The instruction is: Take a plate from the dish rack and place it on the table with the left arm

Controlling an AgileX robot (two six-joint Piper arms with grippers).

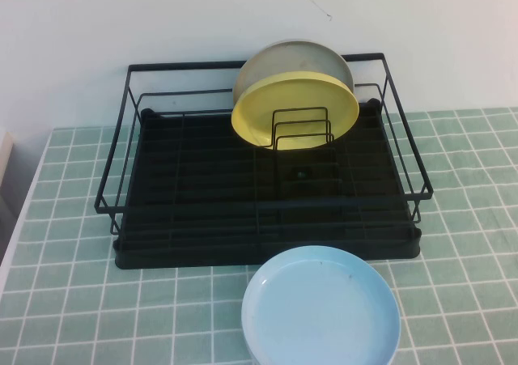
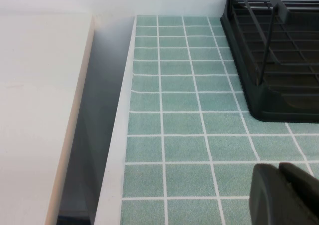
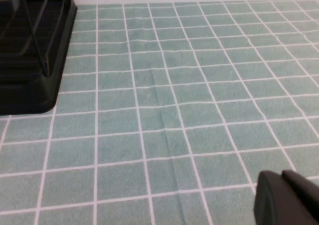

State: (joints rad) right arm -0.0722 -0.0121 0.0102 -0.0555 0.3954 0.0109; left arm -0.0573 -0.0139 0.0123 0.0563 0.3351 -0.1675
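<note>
Tiled table (image 1: pixel 73 300) | blue plate (image 1: pixel 320 310) fronts dish rack (image 1: pixel 202 195) | grippers (image 2: pixel 284 195) (image 3: pixel 286 197) parked

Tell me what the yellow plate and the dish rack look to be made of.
Yellow plate: likely plastic, matte, uniform pale colour, no glaze shine. Dish rack: thin black coated wire frame over a moulded black tray, probably plastic. Left hand and right hand sit low over the tiled table, away from both.

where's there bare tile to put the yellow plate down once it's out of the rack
Bare table lies left of the dish rack, near the left gripper, and right of it by the right gripper. In front it's crowded: the blue plate sits there. The yellow plate stands in the rack.
</note>
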